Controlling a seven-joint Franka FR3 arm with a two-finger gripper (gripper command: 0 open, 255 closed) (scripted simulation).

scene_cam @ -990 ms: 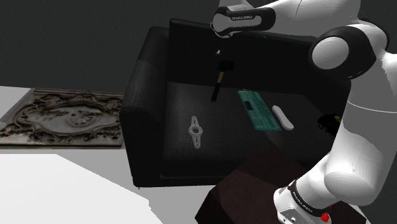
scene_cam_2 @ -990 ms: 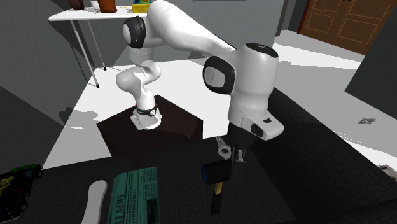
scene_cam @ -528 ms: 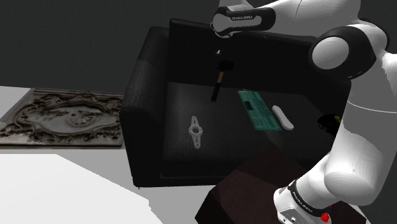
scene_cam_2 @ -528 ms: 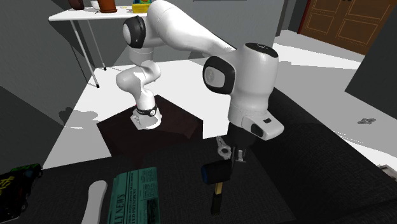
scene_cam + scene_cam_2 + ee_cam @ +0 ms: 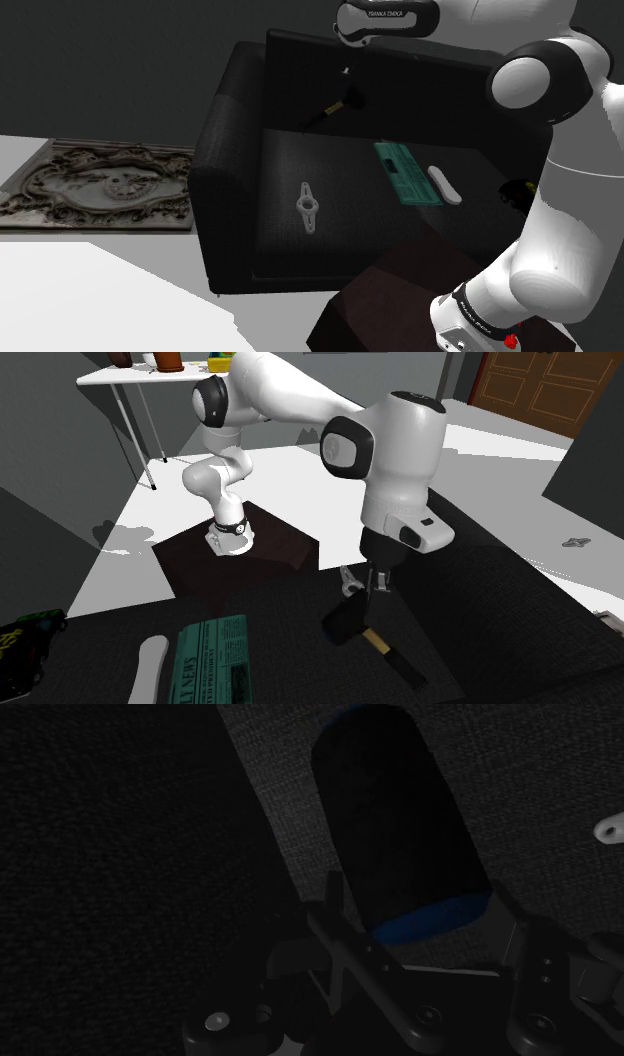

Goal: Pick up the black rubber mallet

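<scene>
Clasps the mallet by its head in the gripper, over the sofa seat, handle slanting toward four o'clock in the second exterior view.

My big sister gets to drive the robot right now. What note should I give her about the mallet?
End effector: shut on the mallet, clasping its head.
Mallet: in the air over the black sofa seat, tilted, with the handle slanting down. It looks clear of the cushion.
Done: grabbed and lifted.
Left: probably just hold steady, maybe raise it a little. The handle hangs at an angle, so move gently.
Nearby on the seat: a green newspaper.
</scene>
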